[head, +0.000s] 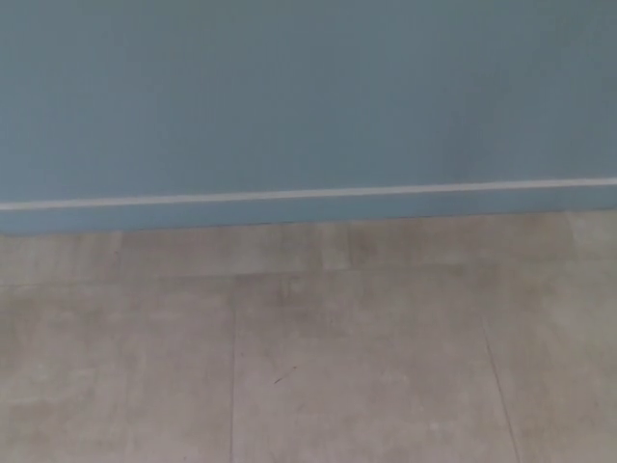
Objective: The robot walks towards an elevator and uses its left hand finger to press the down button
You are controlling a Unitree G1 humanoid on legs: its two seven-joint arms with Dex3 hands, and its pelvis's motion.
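I face a blue wall (308, 96) with a pale strip (308, 194), over tiled floor (366, 367). Either hand's state I cannot tell.

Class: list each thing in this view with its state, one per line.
Wall: blue-grey, plain.
White strip: unbroken along the wall's base.
Floor: pale tiles, seams visible.
Left hand: not in view.
Right hand: not in view.
Down button: not in view.

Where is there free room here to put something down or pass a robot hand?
The tiled floor is bare everywhere, from the blue wall with its white stripe down to the picture's lower edge. Nowhere is crowded.
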